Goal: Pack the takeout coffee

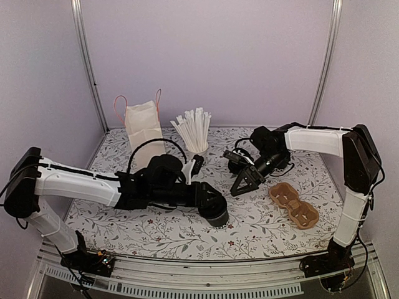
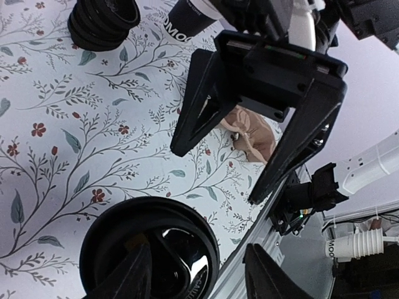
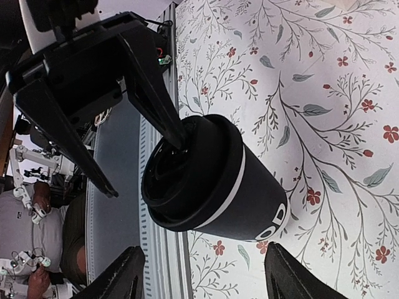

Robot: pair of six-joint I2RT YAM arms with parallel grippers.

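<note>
Left end effector [image 2: 197,246], released, half-hides takeout coffee [image 2: 171,233]; right end effector [image 2: 216,175] also released.

Left wrist view: takeout coffee [image 2: 149,246] cut by bottom edge, my left pincer [image 2: 199,280] fingertips cut there too. Cup carrier [image 2: 254,134] mostly hidden behind right pincer [image 2: 216,175]. Black ringed stack [image 2: 103,22] clipped at top edge. Top view: takeout coffee blends into black left wrist, outline unclear to me.

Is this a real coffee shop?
Probably not: it looks like a robot test bench. Two robot arms reach over a lidded takeout cup, a cardboard cup carrier and a paper bag.
</note>
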